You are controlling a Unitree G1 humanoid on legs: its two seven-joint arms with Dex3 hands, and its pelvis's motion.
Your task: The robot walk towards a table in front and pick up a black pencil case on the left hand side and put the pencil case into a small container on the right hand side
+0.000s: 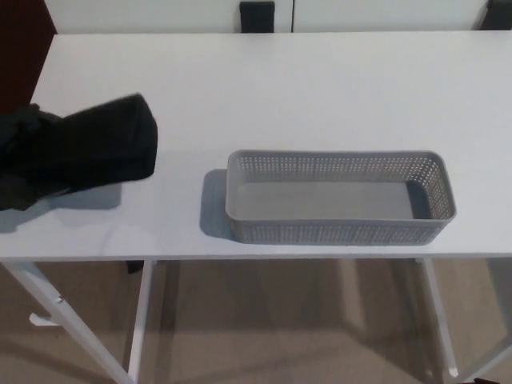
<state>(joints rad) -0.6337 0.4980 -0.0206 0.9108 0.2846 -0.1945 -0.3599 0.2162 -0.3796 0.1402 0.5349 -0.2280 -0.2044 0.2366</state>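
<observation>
Pencil case (108,148) seemingly over white table (320,88).

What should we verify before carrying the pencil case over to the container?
1. Grasp: ok. The left hand holds the pencil case by its left end.
2. Lift: ok. The case looks raised, with its shadow on the table below.
3. Grip firmness: cannot tell. Black on black hides the contact.
4. The container is empty: ok.
5. Path between case and container: ok, nothing lies there.
6. Container seating: ok. It sits fully on the table, close to the near edge.
</observation>
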